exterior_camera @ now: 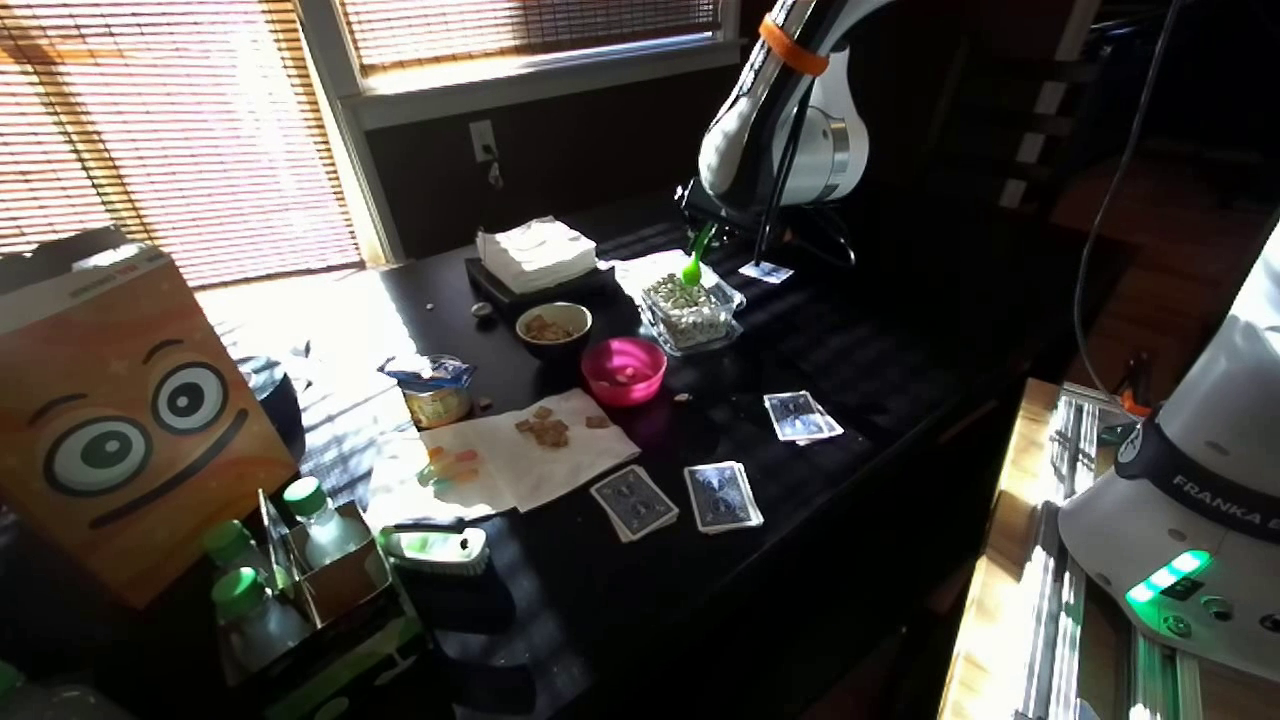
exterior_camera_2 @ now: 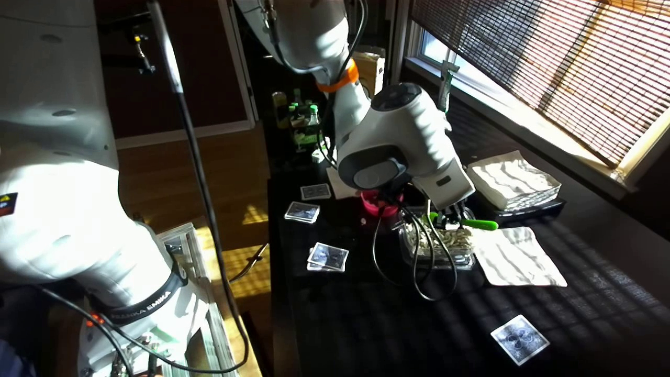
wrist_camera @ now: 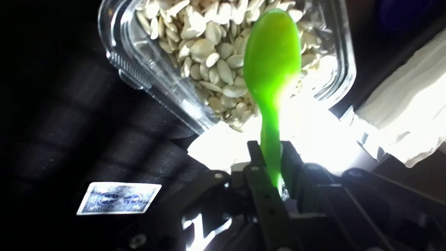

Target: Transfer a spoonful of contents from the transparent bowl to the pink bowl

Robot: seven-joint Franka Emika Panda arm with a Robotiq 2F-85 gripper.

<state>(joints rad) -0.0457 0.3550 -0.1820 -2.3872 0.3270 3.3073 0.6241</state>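
The transparent bowl is a clear, squarish plastic container (exterior_camera: pixel 690 342), also in the wrist view (wrist_camera: pixel 170 99) and an exterior view (exterior_camera_2: pixel 438 262). It holds the contents, pale whitish flat seeds (wrist_camera: pixel 216 62). The pink bowl (exterior_camera: pixel 622 392) stands beside it with a few small bits inside; the arm partly hides it in an exterior view (exterior_camera_2: pixel 378 207). My gripper (wrist_camera: pixel 271 148) is shut on the handle of a green spoon (wrist_camera: pixel 273 59). The spoon's head is over the seeds, and no seeds show on it. I cannot tell if its tip touches them.
A dark bowl with brown pieces (exterior_camera: pixel 553 325) is beside the pink bowl. A napkin stack (exterior_camera: pixel 538 255) stands behind. Card piles (exterior_camera: pixel 722 496), a napkin with brown squares (exterior_camera: pixel 590 450), a lidded cup (exterior_camera: pixel 435 395) and a bottle carrier (exterior_camera: pixel 340 580) are also on the table.
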